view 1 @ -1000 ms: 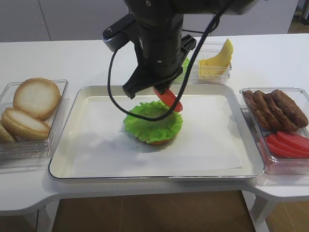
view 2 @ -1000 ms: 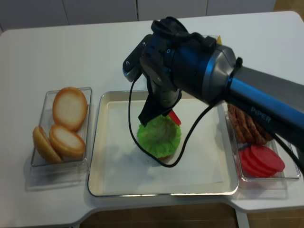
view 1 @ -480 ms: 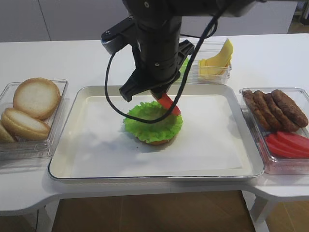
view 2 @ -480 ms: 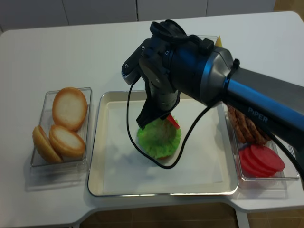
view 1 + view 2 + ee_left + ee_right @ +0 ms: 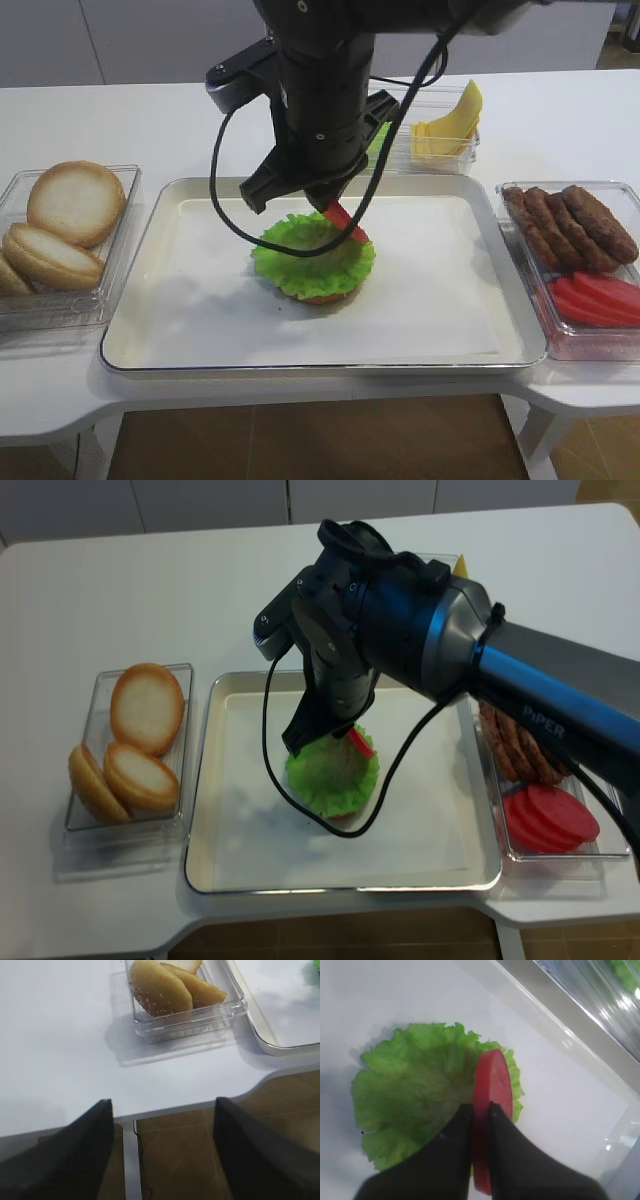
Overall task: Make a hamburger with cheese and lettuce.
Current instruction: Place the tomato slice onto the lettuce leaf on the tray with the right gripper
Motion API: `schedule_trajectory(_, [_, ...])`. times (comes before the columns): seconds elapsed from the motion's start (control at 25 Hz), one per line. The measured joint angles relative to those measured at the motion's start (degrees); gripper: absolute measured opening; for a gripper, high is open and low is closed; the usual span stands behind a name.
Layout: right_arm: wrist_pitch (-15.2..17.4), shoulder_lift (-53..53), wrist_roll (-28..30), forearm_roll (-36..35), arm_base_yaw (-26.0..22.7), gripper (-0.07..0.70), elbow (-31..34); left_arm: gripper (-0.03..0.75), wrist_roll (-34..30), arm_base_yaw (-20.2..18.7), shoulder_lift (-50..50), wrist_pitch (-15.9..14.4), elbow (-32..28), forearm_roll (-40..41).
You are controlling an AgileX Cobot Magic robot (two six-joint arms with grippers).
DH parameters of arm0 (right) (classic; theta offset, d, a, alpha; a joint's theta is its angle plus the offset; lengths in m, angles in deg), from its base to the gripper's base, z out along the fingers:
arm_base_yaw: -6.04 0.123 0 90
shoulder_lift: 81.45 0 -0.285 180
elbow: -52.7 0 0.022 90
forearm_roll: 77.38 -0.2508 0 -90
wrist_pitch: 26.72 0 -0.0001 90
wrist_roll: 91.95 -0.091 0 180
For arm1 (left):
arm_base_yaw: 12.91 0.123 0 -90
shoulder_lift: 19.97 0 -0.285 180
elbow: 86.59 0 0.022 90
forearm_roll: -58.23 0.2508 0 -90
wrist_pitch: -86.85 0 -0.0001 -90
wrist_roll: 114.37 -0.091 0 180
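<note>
On the white table, the hamburger [image 5: 313, 266] sits mid-tray [image 5: 180, 350] directly beneath the right gripper [image 5: 479, 1110], clenched edge-on around a red slice [image 5: 492, 1105] over the lettuce [image 5: 415, 1100]; the left gripper's [image 5: 160, 1150] fingers are spread.

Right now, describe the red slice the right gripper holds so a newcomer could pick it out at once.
Start at the big metal tray in the middle of the table. On it sits the hamburger, topped with ruffled green lettuce. The tomato slice stands on edge over the lettuce's rim, pinched in the right gripper; the other red slices lie in a clear box at the right.
</note>
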Motion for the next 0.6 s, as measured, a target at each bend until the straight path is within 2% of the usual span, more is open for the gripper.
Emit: schedule_trajectory(0.6, [0.0, 0.0, -0.3, -4.4, 0.0, 0.189, 0.0, 0.468, 0.0, 0.0, 0.0, 0.0, 0.0, 0.0])
